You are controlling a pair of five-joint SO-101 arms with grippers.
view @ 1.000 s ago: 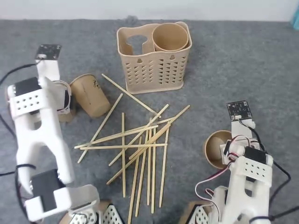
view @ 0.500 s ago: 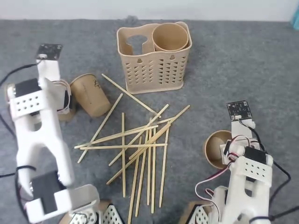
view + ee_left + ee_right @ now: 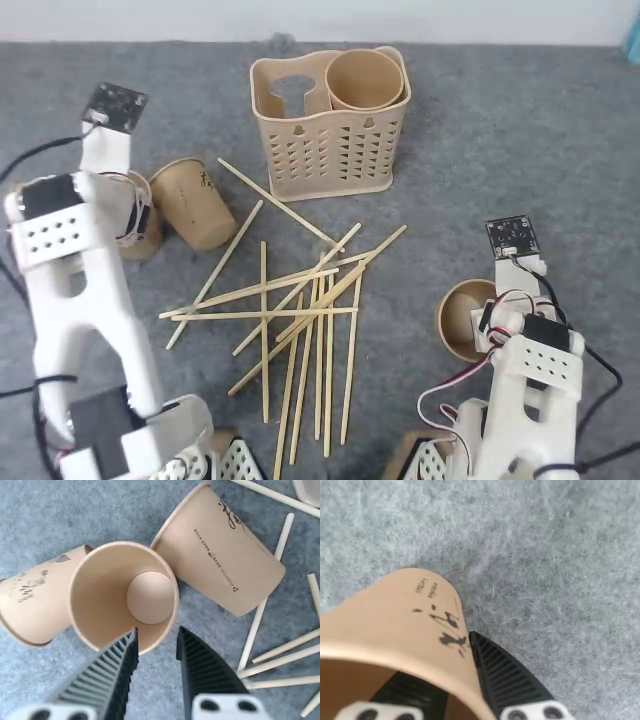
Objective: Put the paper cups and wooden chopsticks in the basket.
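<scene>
A tan basket at the back holds one paper cup. Several wooden chopsticks lie scattered in front of it. At the left, a paper cup lies on its side. Beside it another cup faces mouth-up. My left gripper is open and straddles that cup's rim, one finger over the inside and one outside. A third cup lies next to it. At the front right, my right gripper is shut on a paper cup, one finger inside and one outside.
Grey carpet covers the table. The basket's other compartment has nothing in it. Open carpet lies right of the basket and between the chopsticks and the right arm.
The left arm's wrist has tilted and shifted slightly toward the back left over the cup beneath it. The right arm and its cup have not moved.
</scene>
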